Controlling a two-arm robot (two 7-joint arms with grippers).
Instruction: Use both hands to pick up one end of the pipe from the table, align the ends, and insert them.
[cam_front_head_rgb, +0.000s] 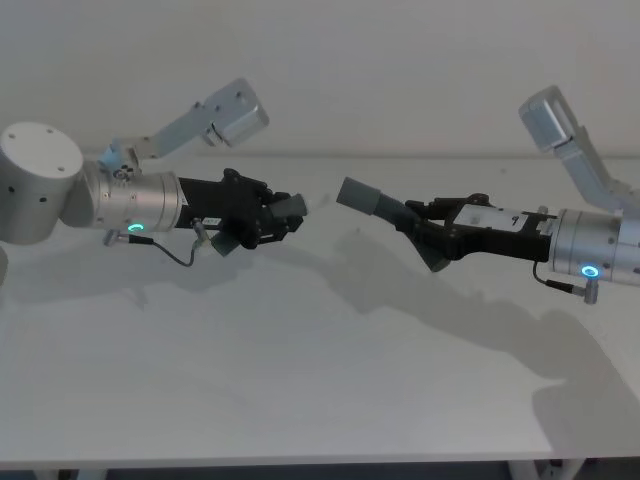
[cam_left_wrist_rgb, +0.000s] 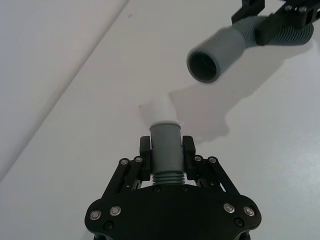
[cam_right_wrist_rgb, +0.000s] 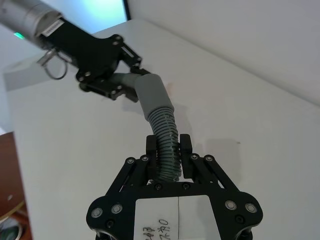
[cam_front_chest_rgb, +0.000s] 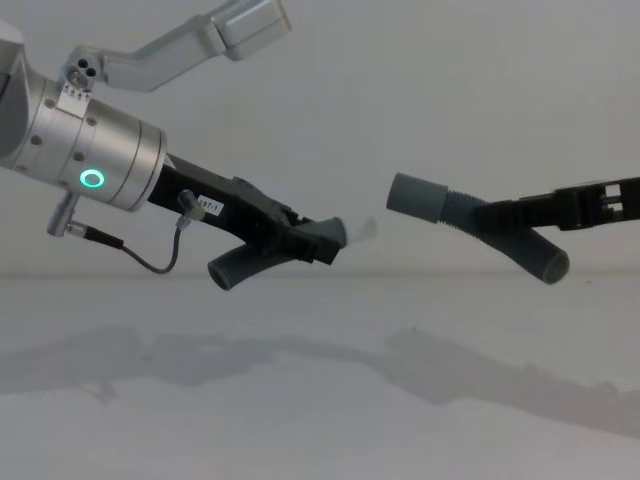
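Note:
Both pipe pieces hang above the white table. My left gripper is shut on the narrower grey ribbed piece, whose pale tip points toward the other piece. My right gripper is shut on the ribbed part of the second piece. Its wide grey collar faces left with its open mouth showing. In the chest view a short gap separates the pale tip from the collar. The collar sits slightly higher than the tip.
Shadows of both arms lie on the bare table top. A pale wall stands behind the table's far edge. The table's front edge runs along the bottom of the head view.

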